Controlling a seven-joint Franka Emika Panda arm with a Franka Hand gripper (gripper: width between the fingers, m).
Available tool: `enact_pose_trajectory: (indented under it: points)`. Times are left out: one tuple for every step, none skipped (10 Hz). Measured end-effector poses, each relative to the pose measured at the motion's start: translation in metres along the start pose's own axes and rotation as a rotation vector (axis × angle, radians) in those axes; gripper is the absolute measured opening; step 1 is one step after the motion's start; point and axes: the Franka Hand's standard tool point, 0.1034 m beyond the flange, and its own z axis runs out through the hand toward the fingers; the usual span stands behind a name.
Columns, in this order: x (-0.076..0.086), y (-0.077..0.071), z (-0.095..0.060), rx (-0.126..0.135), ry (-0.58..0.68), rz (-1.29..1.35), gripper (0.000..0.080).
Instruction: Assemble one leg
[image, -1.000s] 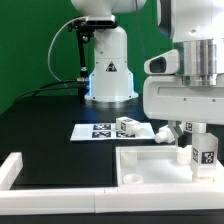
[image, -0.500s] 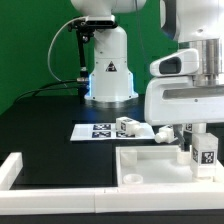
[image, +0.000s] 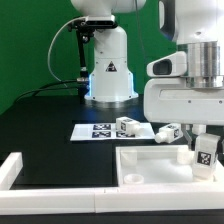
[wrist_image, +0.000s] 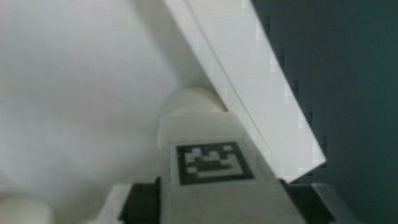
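Note:
My gripper (image: 206, 143) is shut on a leg (image: 207, 154), a small white block with a black-and-white tag. I hold it upright, just over the right side of the large white panel (image: 150, 166). In the wrist view the leg (wrist_image: 215, 140) fills the space between my two dark fingers (wrist_image: 151, 203), with the panel's raised rim (wrist_image: 249, 80) running right behind it. Whether the leg touches the panel is hidden. Two more legs (image: 128, 126) (image: 168, 131) lie by the marker board (image: 97, 131).
A long white border bar (image: 60, 204) runs along the front, and its end piece (image: 9, 168) stands at the exterior view's left. The robot base (image: 108, 70) stands at the back on the black table.
My gripper with the leg has shifted only slightly, a little towards the exterior view's right. The loose legs and the panel have not moved.

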Motion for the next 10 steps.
enact_pose_trajectory:
  points:
    - [0.0023,0.0019,0.0006,-0.001,0.002,0.11,0.0293]
    - [0.0032,0.0028,0.0011,0.0,-0.011,0.299,0.0291]
    - [0.004,0.0032,0.0013,0.01,-0.025,0.535,0.0291]
    - [0.0027,0.0013,0.0022,0.022,-0.042,0.768,0.0291]
    - [0.0028,0.0007,0.0029,0.039,-0.062,0.937,0.0291]
    - [0.0023,-0.0001,0.0031,0.041,-0.06,1.0,0.0291]
    - [0.002,-0.0001,0.0031,0.04,-0.059,0.994,0.0291]
    - [0.002,-0.0001,0.0032,0.041,-0.059,0.971,0.0291]
    - [0.0046,-0.0001,0.0022,0.05,-0.046,0.826,0.0399]
    - [0.0073,0.0001,0.0009,0.065,-0.033,0.609,0.0539]
